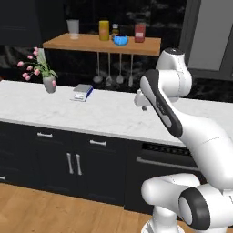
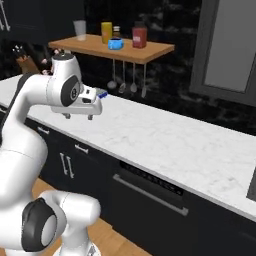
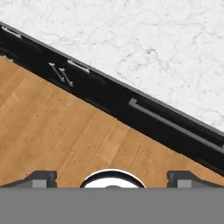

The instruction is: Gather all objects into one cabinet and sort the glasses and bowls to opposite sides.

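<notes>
Where the wooden shelf (image 1: 102, 44) hangs, glossy blue bowl (image 1: 120, 40).

A white marble worktop (image 1: 104, 116) stretches beneath the pincer (image 2: 79, 116), carrying a flower vase (image 1: 49, 84) and a small blue-edged scale (image 1: 82, 92) beyond it. Higher, a wooden shelf (image 1: 82, 44) holds a pale cup (image 1: 73, 28), yellow jar (image 1: 104, 30), blue bowl (image 1: 120, 40) and red container (image 1: 139, 32).

Pink-flowered vase (image 1: 48, 73) at counter's left end; small scale (image 1: 82, 92) on white marble counter (image 1: 104, 113). Above, on wooden shelf (image 1: 91, 44): yellow jar (image 1: 104, 30), small bottle (image 1: 115, 30), red-brown jar (image 1: 140, 32). Utensils (image 1: 109, 70) hanging beneath.
</notes>
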Controlling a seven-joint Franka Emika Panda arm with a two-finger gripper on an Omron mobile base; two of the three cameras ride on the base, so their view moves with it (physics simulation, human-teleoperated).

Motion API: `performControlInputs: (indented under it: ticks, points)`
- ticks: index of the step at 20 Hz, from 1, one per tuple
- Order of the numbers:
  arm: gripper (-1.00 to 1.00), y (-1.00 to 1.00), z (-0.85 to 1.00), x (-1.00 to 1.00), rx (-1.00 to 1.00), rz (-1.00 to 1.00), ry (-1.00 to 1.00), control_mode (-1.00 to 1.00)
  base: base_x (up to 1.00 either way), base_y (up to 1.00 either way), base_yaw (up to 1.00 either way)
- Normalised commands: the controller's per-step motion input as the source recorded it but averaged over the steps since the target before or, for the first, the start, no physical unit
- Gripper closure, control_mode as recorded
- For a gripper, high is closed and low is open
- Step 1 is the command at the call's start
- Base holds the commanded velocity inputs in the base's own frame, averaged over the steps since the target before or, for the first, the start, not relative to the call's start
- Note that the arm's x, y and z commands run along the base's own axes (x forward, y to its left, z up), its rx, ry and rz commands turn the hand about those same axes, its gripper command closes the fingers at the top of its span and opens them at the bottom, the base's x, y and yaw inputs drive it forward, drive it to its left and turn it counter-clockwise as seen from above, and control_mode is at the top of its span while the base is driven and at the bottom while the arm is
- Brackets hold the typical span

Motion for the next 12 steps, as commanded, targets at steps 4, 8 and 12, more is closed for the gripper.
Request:
performControlInputs:
  ticks: [4,8,12]
  points:
    - [-1.0,0.0,0.0,0.0,0.0,0.0,0.0,1.0,0.45,1.0,-0.15]
    - [-1.0,0.0,0.0,0.0,0.0,0.0,0.0,1.0,0.26,0.94,-0.15]
    - [-1.0,0.0,0.0,0.0,0.0,0.0,0.0,1.0,0.21,0.64,-0.39]
